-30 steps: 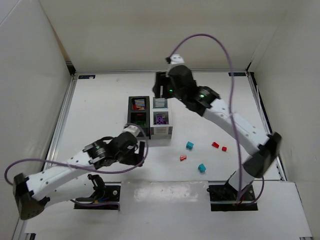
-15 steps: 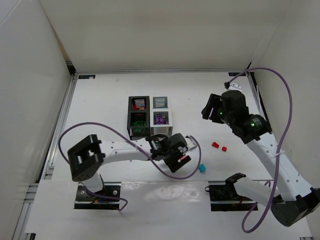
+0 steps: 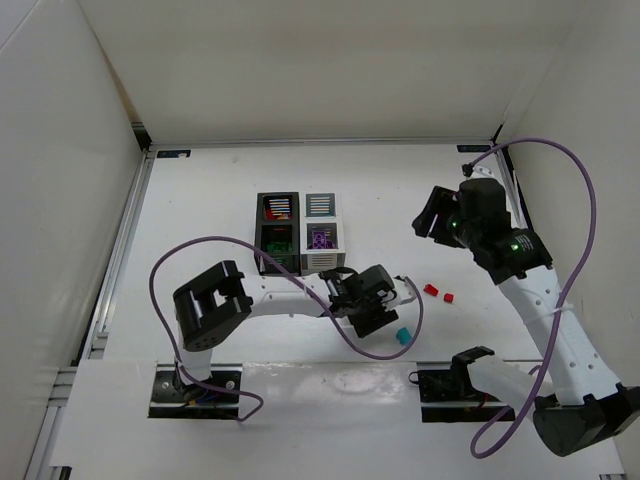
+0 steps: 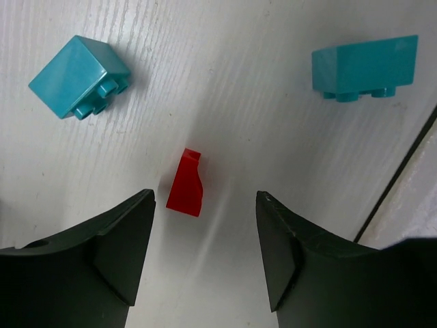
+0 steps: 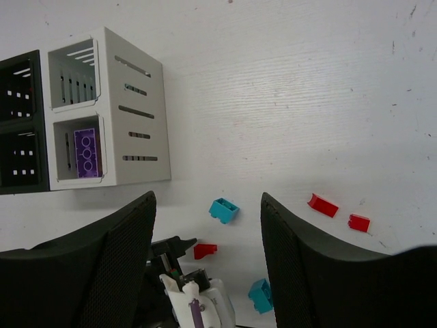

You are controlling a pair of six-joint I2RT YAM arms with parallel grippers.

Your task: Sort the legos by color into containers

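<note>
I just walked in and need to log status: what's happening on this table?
Color sorting into four joined bins is underway. The left tool hovers open over a small red brick, with two teal bricks nearby. The right tool is raised, open and empty. Two more red bricks lie loose.

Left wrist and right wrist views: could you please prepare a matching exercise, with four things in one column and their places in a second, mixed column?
Things:
1. purple lego
2. red lego
3. teal legos
4. right gripper

Places:
a. on the table, between the tips of the open left gripper
b. held high over the table, open, holding nothing
c. inside a white bin
d. on the table beyond the left gripper, one to each side

Pairs: 1-c; 2-a; 3-d; 4-b
</note>
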